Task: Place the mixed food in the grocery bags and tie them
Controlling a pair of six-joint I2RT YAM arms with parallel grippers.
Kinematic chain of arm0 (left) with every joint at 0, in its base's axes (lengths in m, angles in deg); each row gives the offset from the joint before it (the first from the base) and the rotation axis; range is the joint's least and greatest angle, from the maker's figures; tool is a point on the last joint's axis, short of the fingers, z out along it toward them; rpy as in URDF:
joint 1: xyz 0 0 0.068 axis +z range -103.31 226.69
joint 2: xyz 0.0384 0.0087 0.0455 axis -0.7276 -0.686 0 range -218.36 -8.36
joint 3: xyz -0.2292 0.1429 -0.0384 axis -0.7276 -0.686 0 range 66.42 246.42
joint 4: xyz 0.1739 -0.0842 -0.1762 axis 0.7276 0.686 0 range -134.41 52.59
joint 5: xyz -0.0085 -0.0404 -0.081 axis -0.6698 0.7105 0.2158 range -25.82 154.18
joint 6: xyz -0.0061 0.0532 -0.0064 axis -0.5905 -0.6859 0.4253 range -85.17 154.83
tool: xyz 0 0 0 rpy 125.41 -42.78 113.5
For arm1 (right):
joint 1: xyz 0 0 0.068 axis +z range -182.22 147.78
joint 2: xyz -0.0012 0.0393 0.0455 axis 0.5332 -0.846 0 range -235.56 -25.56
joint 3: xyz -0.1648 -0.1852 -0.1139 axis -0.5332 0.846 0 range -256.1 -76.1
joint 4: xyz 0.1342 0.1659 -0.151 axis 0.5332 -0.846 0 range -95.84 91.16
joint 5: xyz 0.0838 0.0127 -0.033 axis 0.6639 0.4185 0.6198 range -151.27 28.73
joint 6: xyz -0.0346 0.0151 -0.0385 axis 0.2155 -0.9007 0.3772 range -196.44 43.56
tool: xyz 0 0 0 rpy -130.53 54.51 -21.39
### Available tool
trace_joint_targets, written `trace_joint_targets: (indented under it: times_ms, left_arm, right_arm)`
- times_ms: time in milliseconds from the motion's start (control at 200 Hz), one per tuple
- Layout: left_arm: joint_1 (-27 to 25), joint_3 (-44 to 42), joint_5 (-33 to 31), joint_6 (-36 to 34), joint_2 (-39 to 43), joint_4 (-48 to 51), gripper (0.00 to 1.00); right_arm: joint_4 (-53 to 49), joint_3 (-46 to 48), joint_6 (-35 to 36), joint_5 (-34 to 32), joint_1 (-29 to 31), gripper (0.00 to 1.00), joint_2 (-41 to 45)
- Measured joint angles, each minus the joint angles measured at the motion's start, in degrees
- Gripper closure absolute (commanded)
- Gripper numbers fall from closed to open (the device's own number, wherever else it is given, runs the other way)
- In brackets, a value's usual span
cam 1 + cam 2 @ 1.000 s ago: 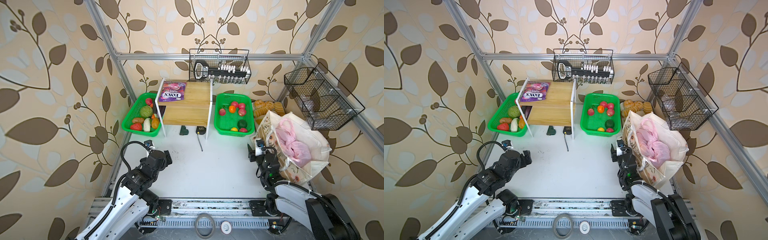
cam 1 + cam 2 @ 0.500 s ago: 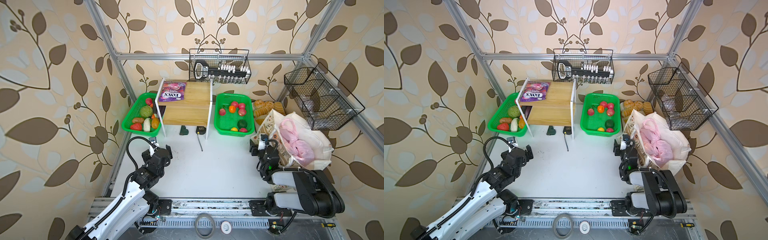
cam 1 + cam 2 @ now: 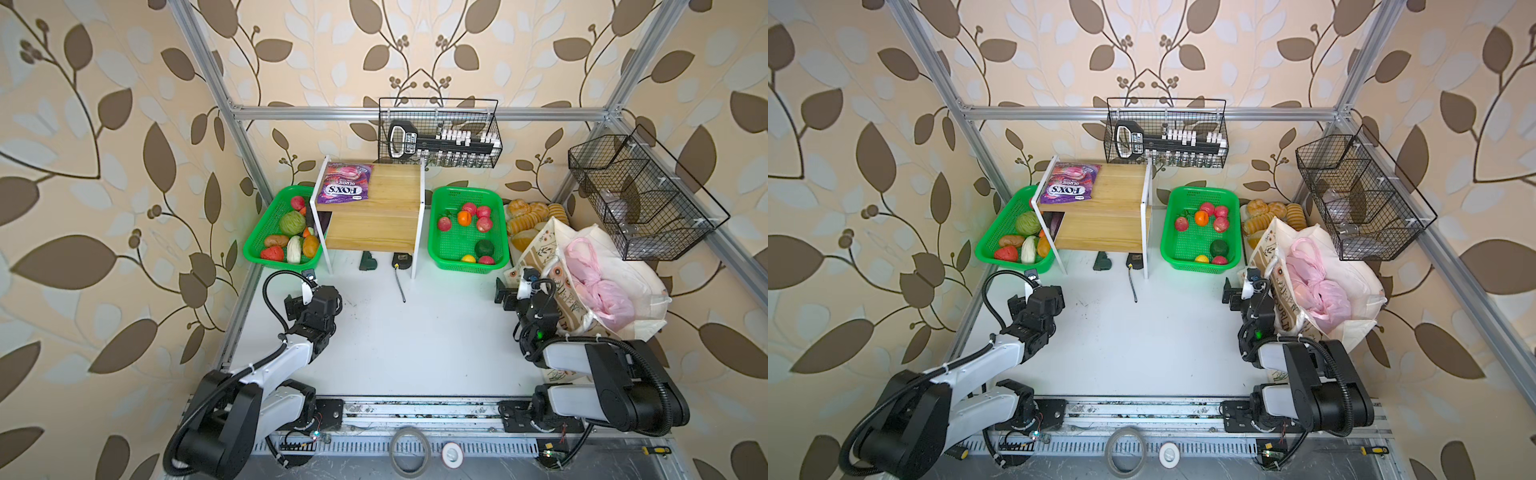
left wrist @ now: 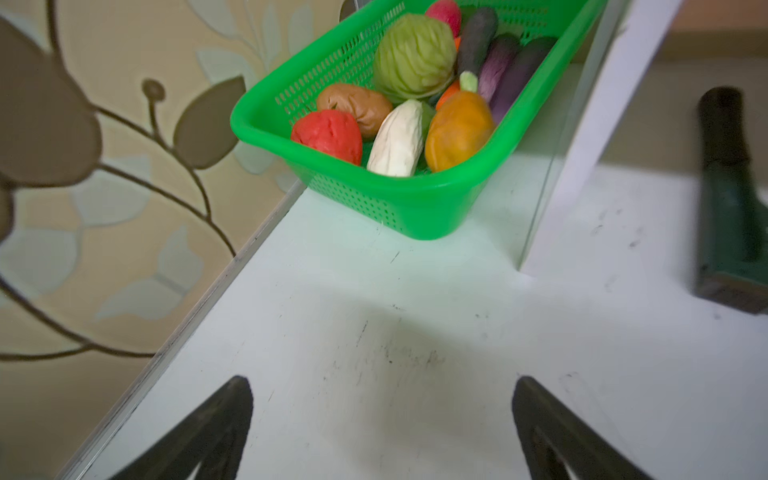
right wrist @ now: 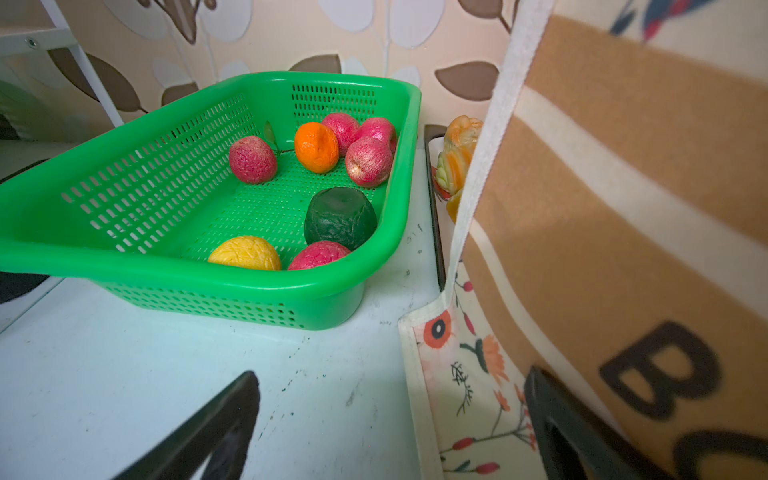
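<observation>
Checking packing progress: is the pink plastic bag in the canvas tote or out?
In: the pink plastic bag lies bunched inside the canvas tote's open mouth.

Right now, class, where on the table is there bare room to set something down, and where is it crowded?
Free: the table's middle, bordered by the left pincer, the right pincer and the wooden shelf. Crowded: the vegetable basket, the fruit basket, and the right edge, filled by the canvas tote and bread rolls.
</observation>
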Motion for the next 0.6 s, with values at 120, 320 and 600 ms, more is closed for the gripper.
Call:
trace_joint_targets:
  times_ms: [120, 320, 600]
  left_arm:
    - [3.26, 0.13, 5.16, -2.97, -6.82, -8.33, 0.01]
    - [8.72, -1.42, 14.19, -6.45, -19.21, -28.76, 0.01]
    - [12.55, 1.70, 17.49, -4.70, -21.46, -26.71, 0.01]
  right_arm:
    - [0.00, 0.00, -0.02, 0.00, 0.00, 0.00, 0.00]
    - [0.00, 0.00, -0.17, 0.04, -0.04, 0.00, 0.00]
    - [0.00, 0.00, -0.20, 0.22, -0.33, 0.00, 0.00]
